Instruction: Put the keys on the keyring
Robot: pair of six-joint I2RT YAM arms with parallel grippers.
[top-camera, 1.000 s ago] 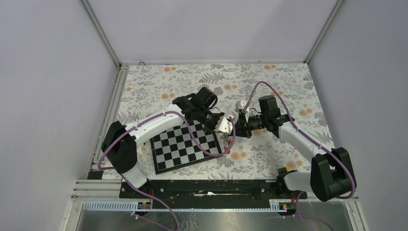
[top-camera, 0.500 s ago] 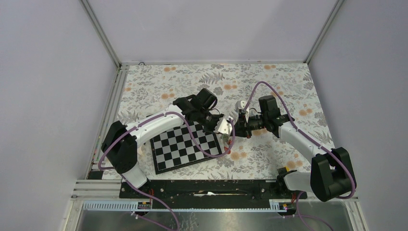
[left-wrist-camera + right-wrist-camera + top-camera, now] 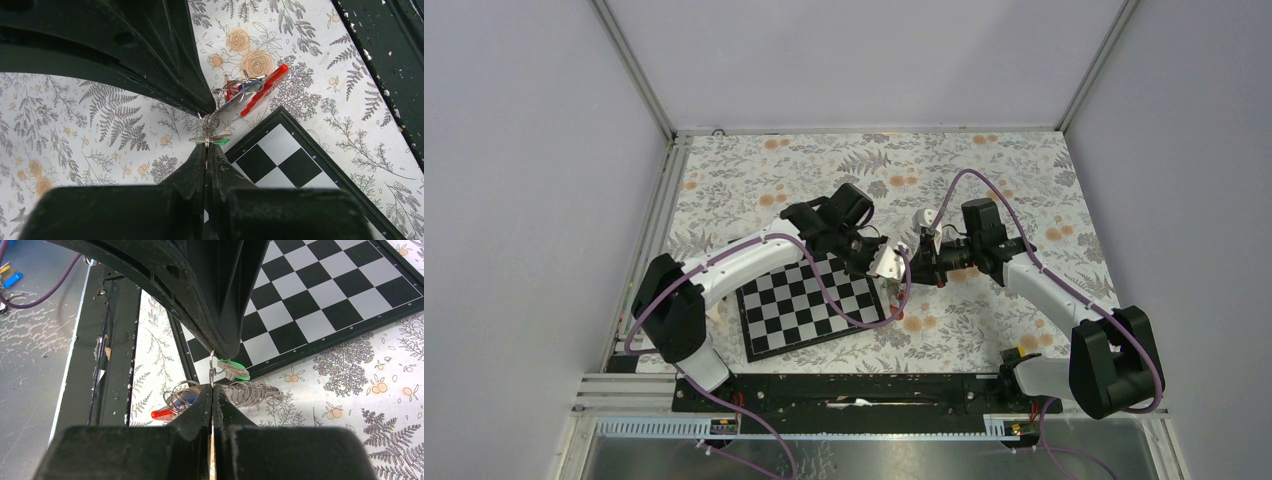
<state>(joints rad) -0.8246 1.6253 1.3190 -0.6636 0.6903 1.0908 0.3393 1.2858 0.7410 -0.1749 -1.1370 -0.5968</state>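
**Two grippers meeting tip to tip over a green key**

The left gripper (image 3: 206, 150) is pressing its fingers tight together, pinching the green key (image 3: 218, 142) right at their tips. Directly ahead of it, the right gripper (image 3: 212, 392) is pointing in from the opposite side. Its own jaws are squeezed closed on a thin loop of the wire rings (image 3: 248, 391), so the two sets of fingertips are nearly touching. Just beyond the left gripper's tips and off to one side, the rest of the bunch is spreading out. A blue key (image 3: 250, 86) is sitting among the wire coils, and the red keyring (image 3: 262, 89) is lying against them at a slant. Whether it is resting on the cloth or hanging just above it cannot be told. Below both grippers, a corner of the chessboard (image 3: 287, 162) is showing, and the flowered tablecloth (image 3: 75, 125) is stretching away farther off.
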